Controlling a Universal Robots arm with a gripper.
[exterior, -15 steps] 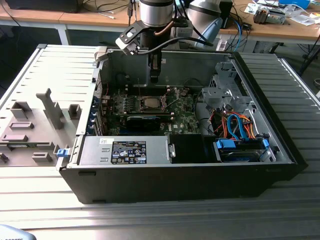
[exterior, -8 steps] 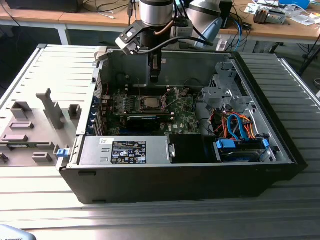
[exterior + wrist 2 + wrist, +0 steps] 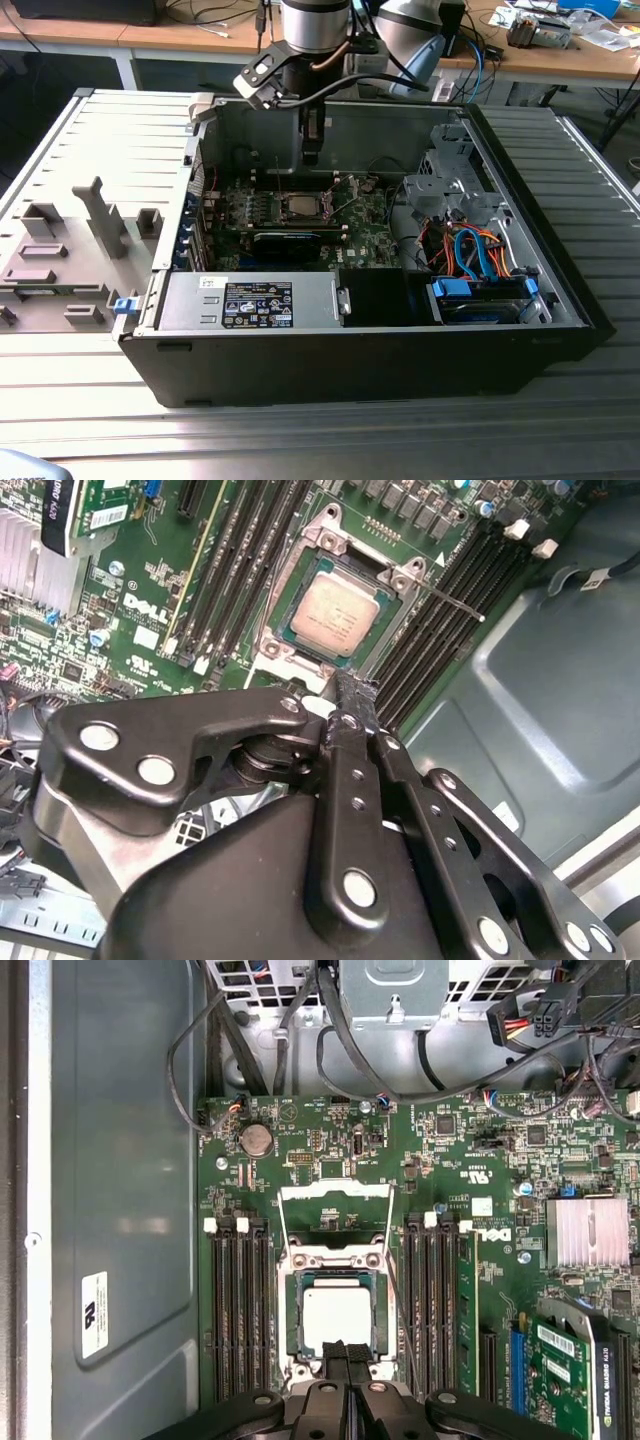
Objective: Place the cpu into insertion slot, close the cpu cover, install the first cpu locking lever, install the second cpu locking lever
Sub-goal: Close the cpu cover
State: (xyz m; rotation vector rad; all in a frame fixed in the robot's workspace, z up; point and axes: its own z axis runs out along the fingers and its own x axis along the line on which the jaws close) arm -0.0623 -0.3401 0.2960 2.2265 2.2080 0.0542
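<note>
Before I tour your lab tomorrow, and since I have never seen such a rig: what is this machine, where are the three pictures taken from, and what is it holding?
A grey robot arm hangs over an open black desktop computer case lying on a ribbed metal table. The exterior view looks on from off the arm; both wrist views ride on the arm and look down past its black pincer. The pincer is shut and holds nothing. Below its tip lies the green motherboard. The small square silver-grey cpu already sits in the square silver-rimmed insertion slot, while the thin silver cpu cover frame is swung open, off the chip.
</note>
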